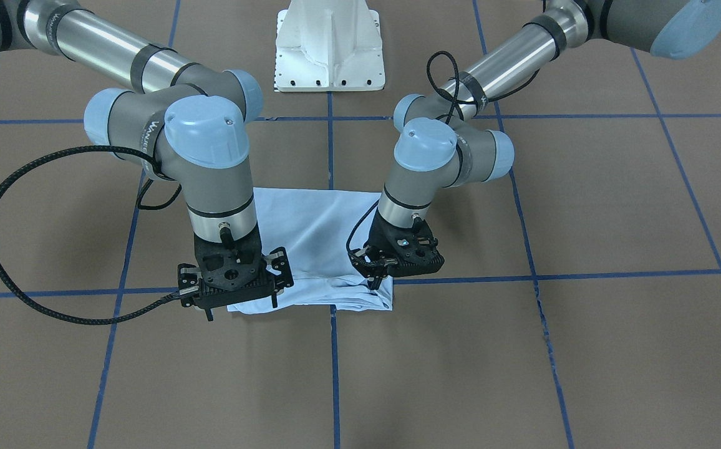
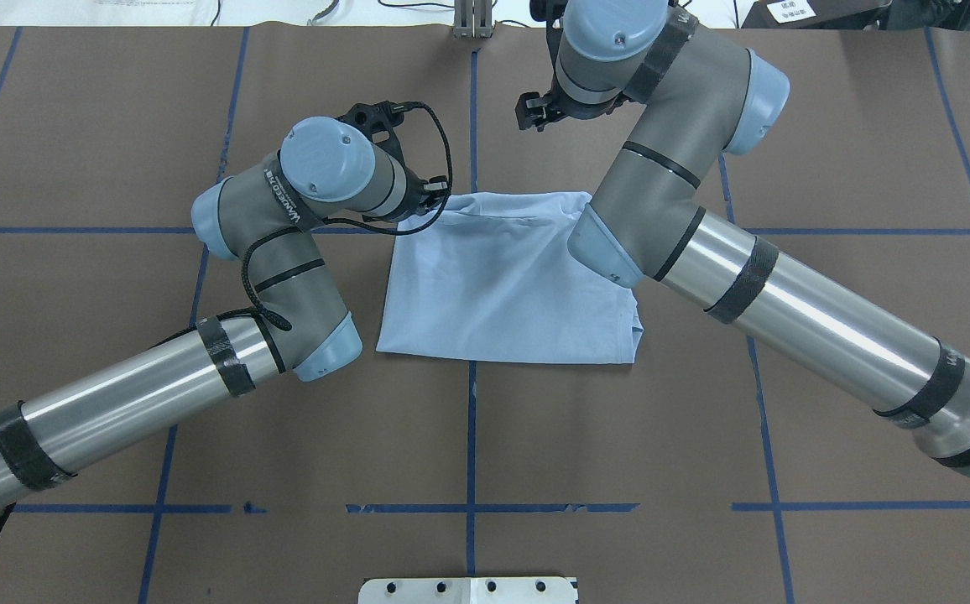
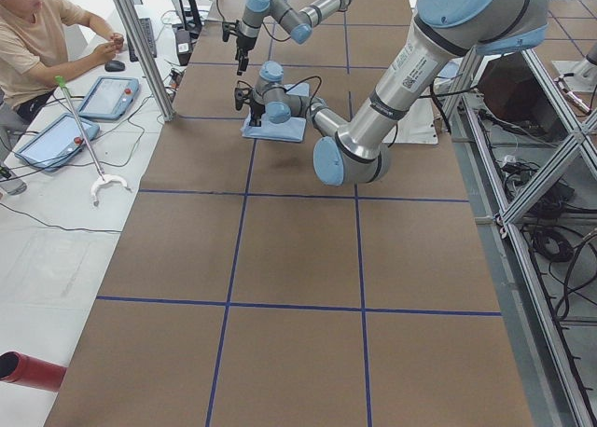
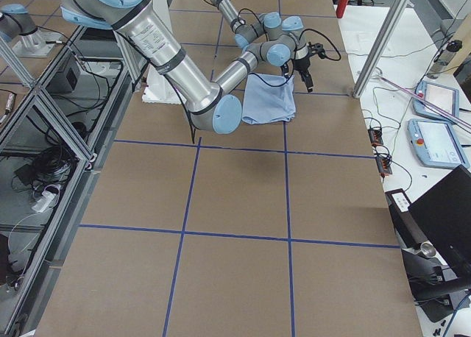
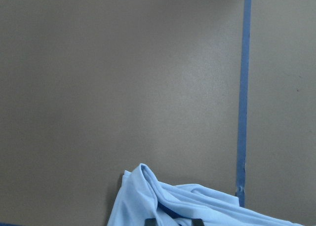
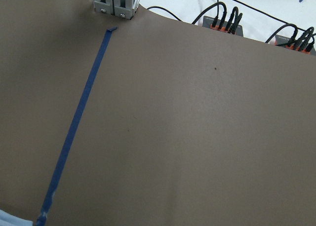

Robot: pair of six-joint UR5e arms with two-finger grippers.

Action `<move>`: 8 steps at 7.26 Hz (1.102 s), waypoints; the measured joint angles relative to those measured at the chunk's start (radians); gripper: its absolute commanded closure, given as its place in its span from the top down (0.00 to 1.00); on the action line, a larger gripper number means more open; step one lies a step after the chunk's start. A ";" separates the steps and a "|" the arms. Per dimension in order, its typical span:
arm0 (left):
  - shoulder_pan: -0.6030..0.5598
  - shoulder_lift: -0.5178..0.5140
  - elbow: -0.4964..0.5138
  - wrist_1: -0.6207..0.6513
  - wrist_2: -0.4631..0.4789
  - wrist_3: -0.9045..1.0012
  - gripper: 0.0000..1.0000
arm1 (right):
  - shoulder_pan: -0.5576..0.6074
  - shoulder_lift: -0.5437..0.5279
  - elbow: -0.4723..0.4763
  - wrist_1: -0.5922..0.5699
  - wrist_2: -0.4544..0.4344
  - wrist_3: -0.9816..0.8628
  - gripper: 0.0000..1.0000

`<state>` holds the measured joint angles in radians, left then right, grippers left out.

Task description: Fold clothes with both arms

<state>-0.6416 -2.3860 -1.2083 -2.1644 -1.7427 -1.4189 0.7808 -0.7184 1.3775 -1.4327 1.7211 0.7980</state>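
T-shirt (image 2: 502, 285): light blue, mid-table (image 2: 116, 126), doubled into a rough rectangle w/ layered edges on the far side. No print or sleeve shows.

Left gripper (image 1: 374, 277): down at the shirt's 11 o'clock corner, as seen from behind the robot. Jaws look pinched together on the bunched cloth, but the tips are partly hidden, so that's my read only. The left wrist view shows the fabric rising in a ridge there.

Why there: prob. it's got that corner to carry it over for the next fold, or to pin it down. Can't say which.

Right gripper (image 1: 242, 305): raised off the table toward 12 o'clock, out past the shirt's far edge. Jaws apart, nothing between them, touching no cloth.

Why there: I'd guess it hangs clear so it won't drag the fabric, maybe on its way to the 1 o'clock corner. That's a judgement, not something seen.

Arms: left arm (image 2: 116, 411) comes in from abt 8 o'clock and right arm (image 2: 821, 327) from abt 4 o'clock. Wrists are bent inward, so the shirt's middle stays uncovered.

Count, task things: 1 shirt, 2 arms, 2 grippers.

Count, other: 1 white pedestal base (image 1: 329, 43) at 6 o'clock. 1 person (image 3: 37, 35) seated off the far side w/ 2 teal-edged tablets (image 3: 107, 96) nearby.
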 measured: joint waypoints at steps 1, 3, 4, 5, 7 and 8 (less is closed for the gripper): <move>-0.014 0.003 0.003 0.000 0.002 0.008 0.00 | 0.000 -0.001 0.000 0.003 0.000 0.001 1.00; -0.063 0.007 0.041 0.000 0.008 0.053 0.00 | -0.001 -0.010 0.000 0.017 0.000 0.001 1.00; -0.080 0.008 0.068 -0.001 0.011 0.075 0.00 | -0.001 -0.014 0.001 0.024 0.000 0.002 1.00; -0.090 0.008 0.082 -0.002 0.012 0.090 0.99 | -0.001 -0.016 0.001 0.027 0.000 0.002 1.00; -0.096 0.010 0.069 -0.001 0.007 0.130 1.00 | 0.001 -0.025 0.010 0.029 0.009 0.003 1.00; -0.099 0.020 0.031 0.008 -0.007 0.153 1.00 | 0.008 -0.030 0.015 0.028 0.036 0.002 1.00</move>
<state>-0.7410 -2.3659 -1.1772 -2.1567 -1.7498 -1.2657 0.7890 -0.7488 1.3928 -1.4047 1.7576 0.8004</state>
